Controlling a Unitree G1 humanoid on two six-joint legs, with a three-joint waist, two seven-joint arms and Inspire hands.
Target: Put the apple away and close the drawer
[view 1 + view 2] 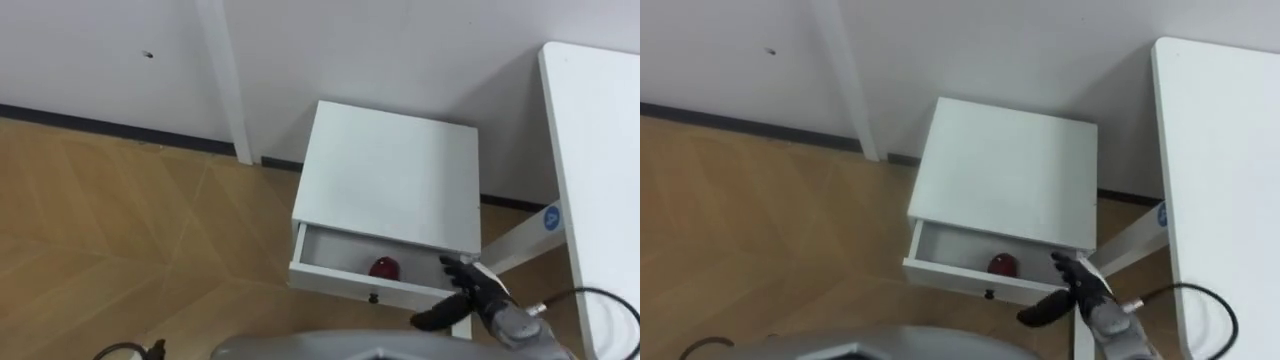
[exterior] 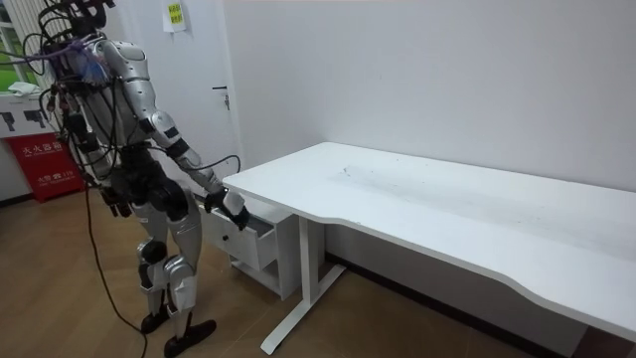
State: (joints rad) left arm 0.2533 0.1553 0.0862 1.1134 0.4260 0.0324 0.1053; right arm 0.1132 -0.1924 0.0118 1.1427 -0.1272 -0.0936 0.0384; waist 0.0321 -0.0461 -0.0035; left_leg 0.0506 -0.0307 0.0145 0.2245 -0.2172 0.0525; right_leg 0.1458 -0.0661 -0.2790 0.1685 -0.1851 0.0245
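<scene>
The left eye view looks down on one white bedside cabinet (image 1: 390, 170) that stands against the wall on a wooden floor (image 1: 120, 230). It has one drawer (image 1: 335, 281), which is pulled partway out, with one small dark knob (image 1: 373, 297) at the middle of its front panel. One apple (image 1: 384, 267) lies inside the drawer, about midway along its width and close behind the front panel. The apple is round and deep red with a small pale shine on top, and no hand touches it.

The right hand (image 1: 485, 295) reaches in from the lower right to the right end of the drawer front. Its dark fingers are spread and loosely extended, the thumb sticks out to the side, and it holds nothing. Whether it touches the panel cannot be told.

One white table (image 1: 600, 150) stands just to the right of the cabinet.

In the room view the robot stands upright in front of the cabinet at the end of the table. Its left hand (image 2: 116, 204) hangs by its hip, too small there for its state to be told.
</scene>
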